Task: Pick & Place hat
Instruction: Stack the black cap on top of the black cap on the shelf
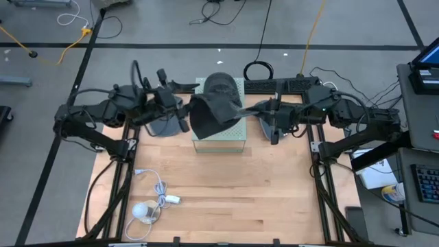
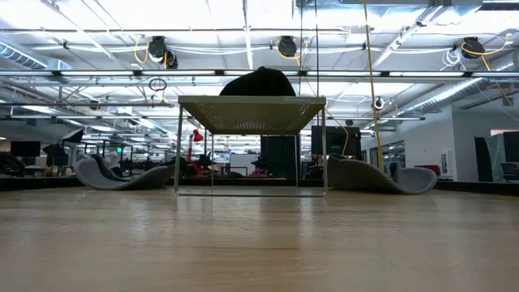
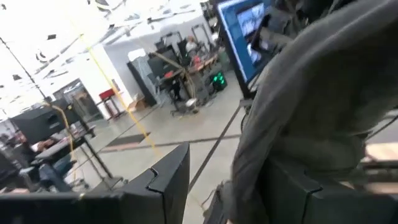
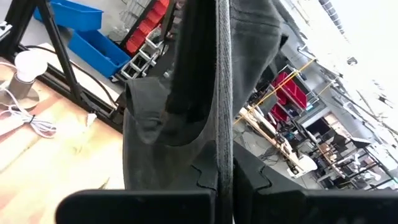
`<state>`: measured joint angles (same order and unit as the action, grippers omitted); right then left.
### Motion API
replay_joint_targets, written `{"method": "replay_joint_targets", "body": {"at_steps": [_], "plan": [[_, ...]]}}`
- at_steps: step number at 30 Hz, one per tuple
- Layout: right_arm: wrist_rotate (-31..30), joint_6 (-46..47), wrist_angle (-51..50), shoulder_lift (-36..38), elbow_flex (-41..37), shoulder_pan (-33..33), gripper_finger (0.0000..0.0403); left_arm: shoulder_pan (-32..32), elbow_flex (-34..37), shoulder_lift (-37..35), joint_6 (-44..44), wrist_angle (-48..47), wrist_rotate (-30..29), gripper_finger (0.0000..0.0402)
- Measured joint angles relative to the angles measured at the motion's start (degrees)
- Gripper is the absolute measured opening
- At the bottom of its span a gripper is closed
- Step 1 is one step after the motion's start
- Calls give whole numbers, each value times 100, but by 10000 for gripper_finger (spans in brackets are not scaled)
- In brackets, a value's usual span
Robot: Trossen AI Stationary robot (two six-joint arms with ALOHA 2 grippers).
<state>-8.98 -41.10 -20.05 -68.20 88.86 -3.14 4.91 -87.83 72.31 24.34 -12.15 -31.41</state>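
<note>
A wire-mesh stand (image 1: 219, 134) sits at the back middle of the tabletop (image 1: 226, 199). The hat (image 1: 216, 103) lies on its top, draping over the stand's left front edge. The left end effector (image 1: 180, 110) is just left of the stand, the right end effector (image 1: 269, 115) just right of it — both at the hat's edges. Near the front left corner lies a small lamp (image 1: 142, 211) with its cable (image 1: 161, 189).
</note>
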Motion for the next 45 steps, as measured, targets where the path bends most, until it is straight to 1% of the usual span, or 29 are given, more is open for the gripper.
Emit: {"method": "replay_joint_targets", "body": {"at_steps": [3, 7, 11, 15, 18, 21, 24, 27, 34, 38, 41, 45], "plan": [[-110, -52, 49, 2, 0, 2, 4, 0, 4, 3, 2, -69, -36, 162], [-479, -81, 59, 35, 0, 2, 6, 18, -2, 6, 15, -195, -370, 120], [-739, -262, 164, 128, 0, 2, 5, 55, -2, -1, 67, -246, -478, 80], [-649, -317, 233, 208, 0, 2, 6, 91, -2, 5, 65, -215, -473, 47], [-576, -264, 210, 208, 0, -4, 17, 123, -2, 4, 111, -77, -473, 27], [-582, -128, 133, 195, 0, -37, 35, 125, -2, 3, 106, 1, -532, 25], [-578, 72, 93, 184, 0, -39, 57, 146, 0, 7, 144, 282, -878, 25], [-584, 883, 46, 189, 0, -37, 82, 184, 0, 1, 404, 685, -1252, 25], [-574, 2740, -604, 203, 0, -37, 141, 378, 0, 1, 1377, 1487, -1629, 25], [-576, 3376, -829, 208, 0, -159, 159, 508, 0, 1, 1769, 1670, -2190, 25], [-571, 3464, -800, 212, 0, -321, 165, 620, 0, -1, 1976, 1738, -2661, 25], [-574, 3473, -659, 216, 0, -580, 166, 815, 0, 1, 2368, 1913, -3565, 25]]}}
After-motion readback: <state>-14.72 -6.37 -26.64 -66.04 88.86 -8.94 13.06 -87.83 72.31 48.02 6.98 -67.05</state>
